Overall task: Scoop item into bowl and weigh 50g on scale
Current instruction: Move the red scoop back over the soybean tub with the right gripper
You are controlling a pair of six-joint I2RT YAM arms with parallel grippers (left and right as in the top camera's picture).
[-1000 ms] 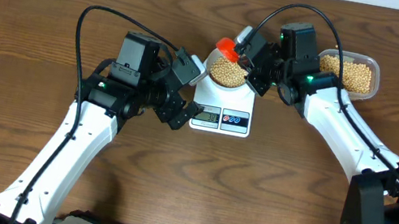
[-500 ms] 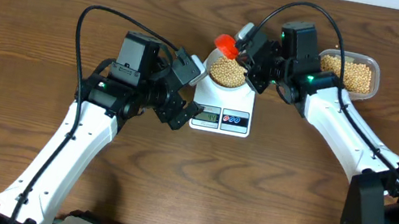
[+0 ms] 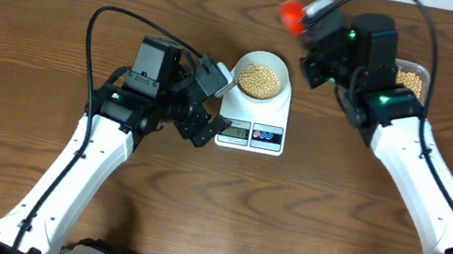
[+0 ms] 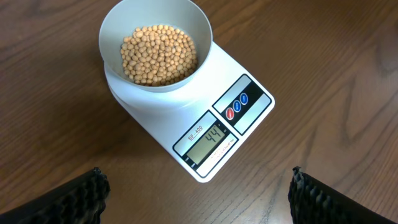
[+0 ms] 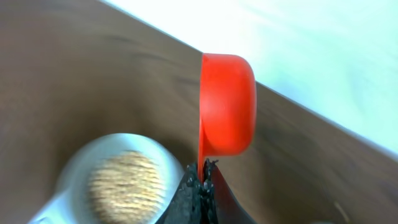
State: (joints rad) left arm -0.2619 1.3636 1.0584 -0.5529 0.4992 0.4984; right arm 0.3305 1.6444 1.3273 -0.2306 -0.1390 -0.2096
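While the beans (image 4: 158, 55) lie in the bowl (image 4: 188, 20) on the scale (image 4: 252, 84), the right gripper (image 5: 200, 180) clamps the red scoop (image 5: 227, 102) clear, likely for an undisturbed reading, as the left gripper (image 3: 208, 103) hangs wide open nearby.

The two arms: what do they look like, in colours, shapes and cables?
The left arm and right arm have white links, black joints, a green light and a looping black cable each. The left gripper and right gripper are black.
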